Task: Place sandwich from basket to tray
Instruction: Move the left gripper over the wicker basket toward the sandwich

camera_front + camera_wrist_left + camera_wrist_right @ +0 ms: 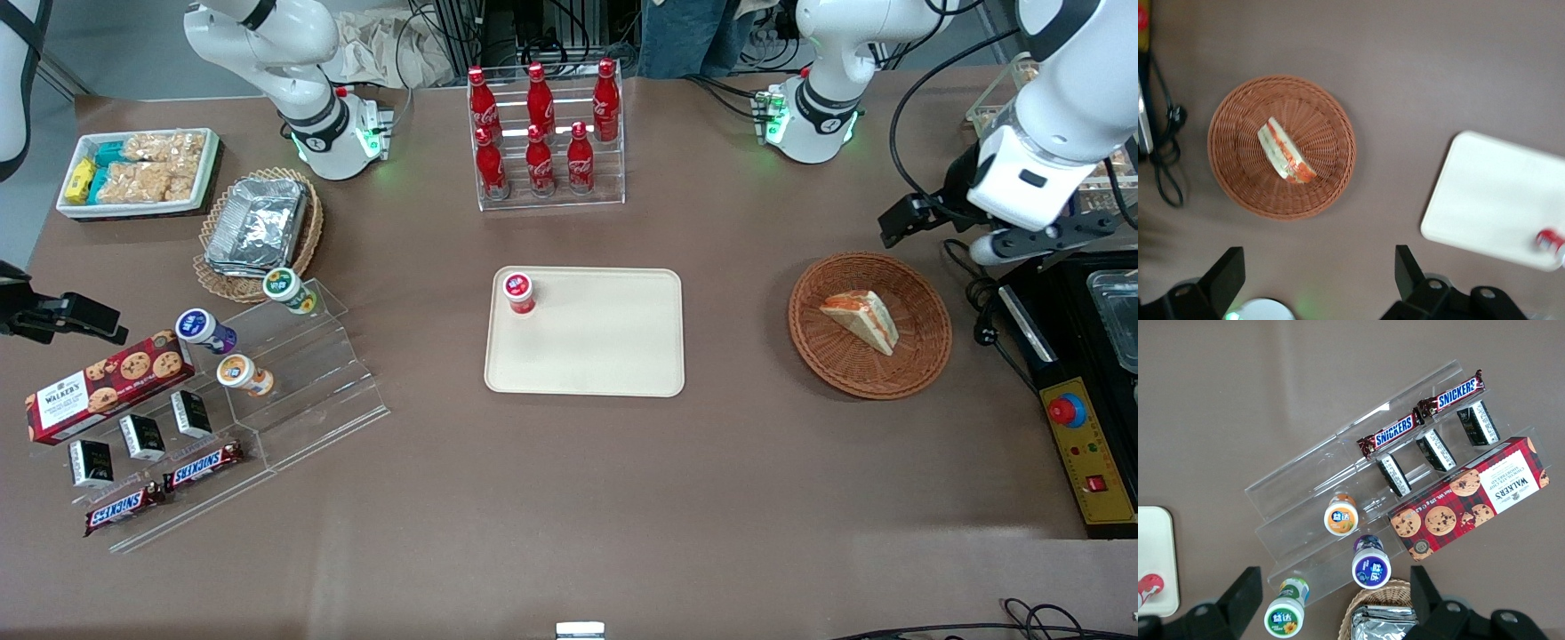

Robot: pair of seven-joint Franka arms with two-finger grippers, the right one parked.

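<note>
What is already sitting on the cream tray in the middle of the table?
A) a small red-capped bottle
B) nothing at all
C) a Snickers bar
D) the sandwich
A: a small red-capped bottle stands at one corner of the tray, while the sandwich lies in the basket. The gripper hovers above the basket with its jaws open.

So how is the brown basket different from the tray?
The basket is round, woven and reddish-brown; the tray is flat, smooth, rectangular and cream. The basket holds the sandwich; the tray holds only a small red-capped bottle. The basket lies nearer the working arm's open claw, which hangs above the table. Both rest on the table.
</note>
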